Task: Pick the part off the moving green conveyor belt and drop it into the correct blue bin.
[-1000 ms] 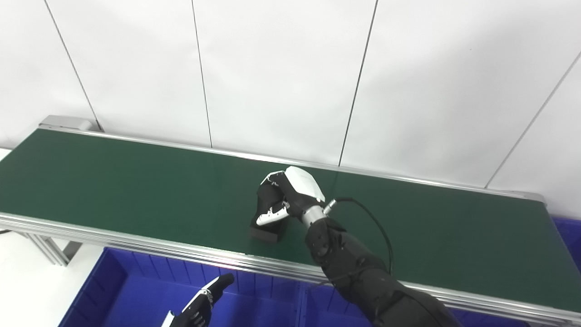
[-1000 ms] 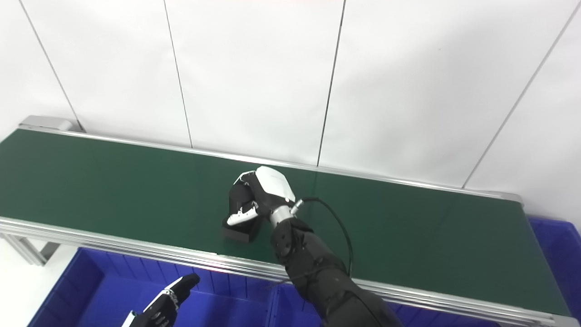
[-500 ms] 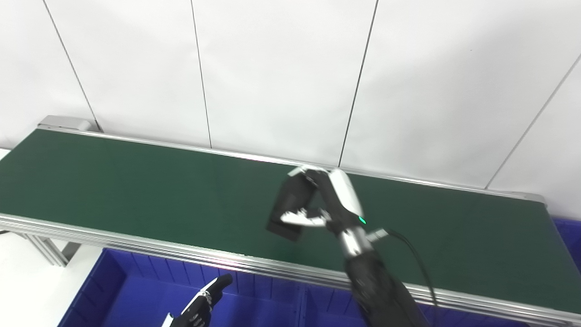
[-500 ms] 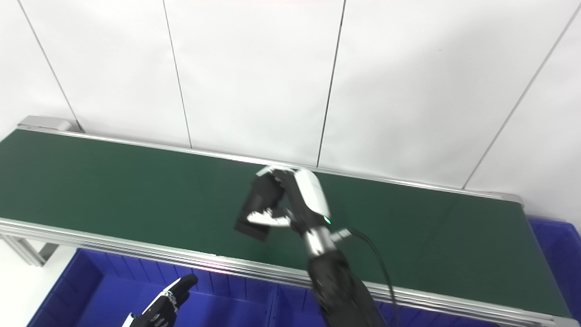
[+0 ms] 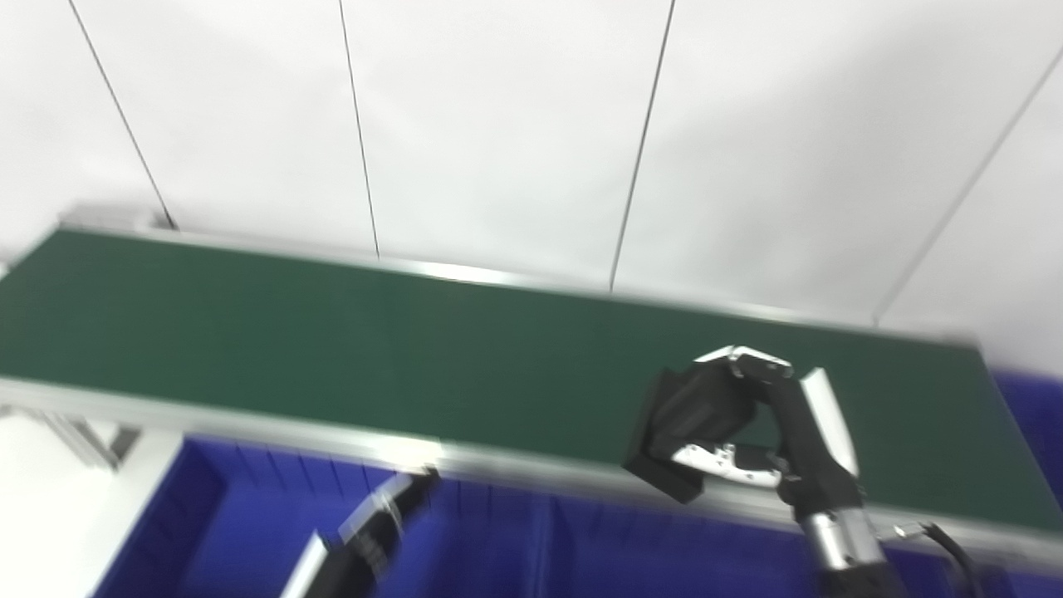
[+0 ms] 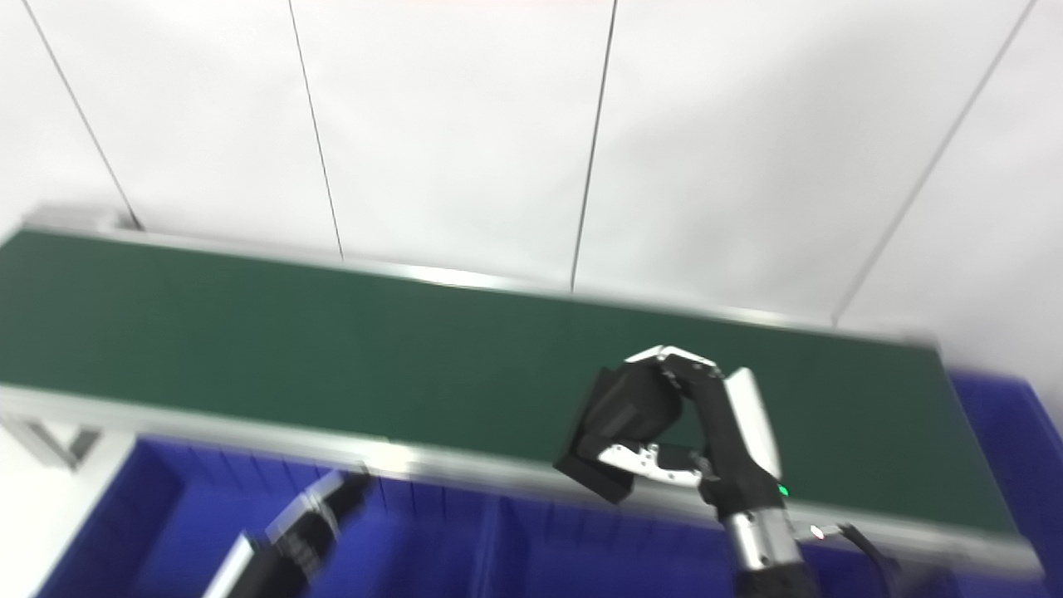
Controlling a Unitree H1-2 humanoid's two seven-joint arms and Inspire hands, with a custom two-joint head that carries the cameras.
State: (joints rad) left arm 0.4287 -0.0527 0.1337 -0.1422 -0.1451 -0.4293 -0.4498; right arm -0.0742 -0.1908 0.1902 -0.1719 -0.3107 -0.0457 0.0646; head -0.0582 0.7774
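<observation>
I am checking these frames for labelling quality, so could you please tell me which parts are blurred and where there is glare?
Left eye view: the left hand and the blue bin are smeared by motion blur; the right hand holding the black part is sharper. Right eye view: the same blur, and a bright glare patch on the conveyor belt's near rail.

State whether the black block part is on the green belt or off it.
Off it: the right hand holds the black block part clear of the green conveyor belt, over its near edge.
</observation>
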